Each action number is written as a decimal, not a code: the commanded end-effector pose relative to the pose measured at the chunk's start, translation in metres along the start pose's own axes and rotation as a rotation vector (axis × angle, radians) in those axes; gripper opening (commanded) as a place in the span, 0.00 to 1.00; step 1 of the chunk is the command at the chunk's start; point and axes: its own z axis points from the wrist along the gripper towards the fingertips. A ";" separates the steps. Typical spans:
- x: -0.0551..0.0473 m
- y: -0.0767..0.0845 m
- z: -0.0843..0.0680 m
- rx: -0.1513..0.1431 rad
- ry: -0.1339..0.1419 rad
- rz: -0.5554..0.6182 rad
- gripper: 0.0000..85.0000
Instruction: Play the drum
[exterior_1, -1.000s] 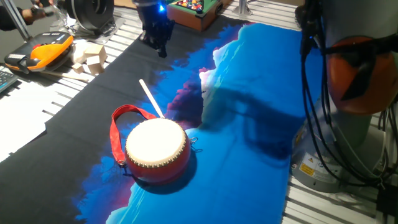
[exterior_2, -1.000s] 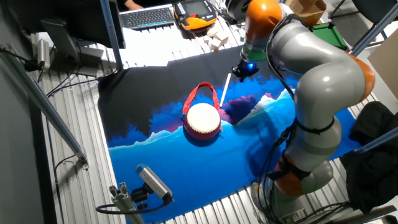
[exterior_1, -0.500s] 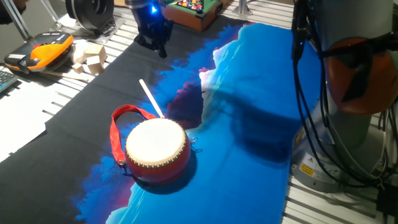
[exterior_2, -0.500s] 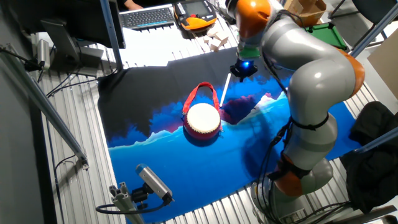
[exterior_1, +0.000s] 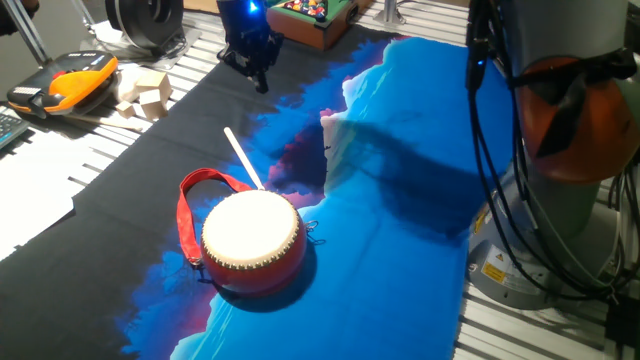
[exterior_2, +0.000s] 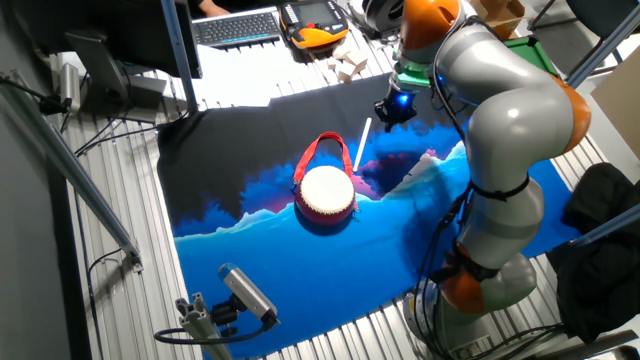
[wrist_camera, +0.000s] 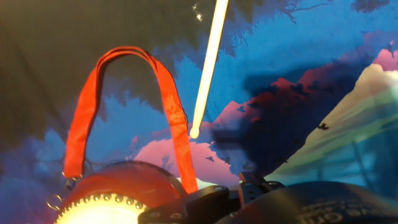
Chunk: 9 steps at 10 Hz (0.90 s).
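The drum (exterior_1: 250, 235) has a red body, a cream studded skin and a red strap (exterior_1: 185, 205), and stands on the printed cloth. It also shows in the other fixed view (exterior_2: 326, 192) and at the lower left of the hand view (wrist_camera: 118, 183). A thin white stick (exterior_1: 243, 158) lies beside it, pointing toward the far edge; it also shows in the hand view (wrist_camera: 205, 74). My gripper (exterior_1: 260, 80) hangs above the cloth beyond the stick's far end, apart from both and holding nothing. It also shows in the other fixed view (exterior_2: 390, 112). Its jaw gap does not show.
The blue and black cloth (exterior_1: 400, 150) covers the table. Wooden blocks (exterior_1: 140, 92) and an orange and black device (exterior_1: 70, 85) lie at the far left. A toy pool table (exterior_1: 315, 18) stands at the back. The arm's base (exterior_1: 570, 150) rises at the right.
My gripper turned slightly in place above the cloth's far edge, and the arm's upper links swung. The drum and the stick have not moved.
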 end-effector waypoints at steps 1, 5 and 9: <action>0.000 0.000 0.000 0.016 -0.002 -0.004 0.00; -0.028 0.000 0.009 -0.002 0.022 0.002 0.00; -0.059 0.001 0.023 -0.011 0.023 0.011 0.00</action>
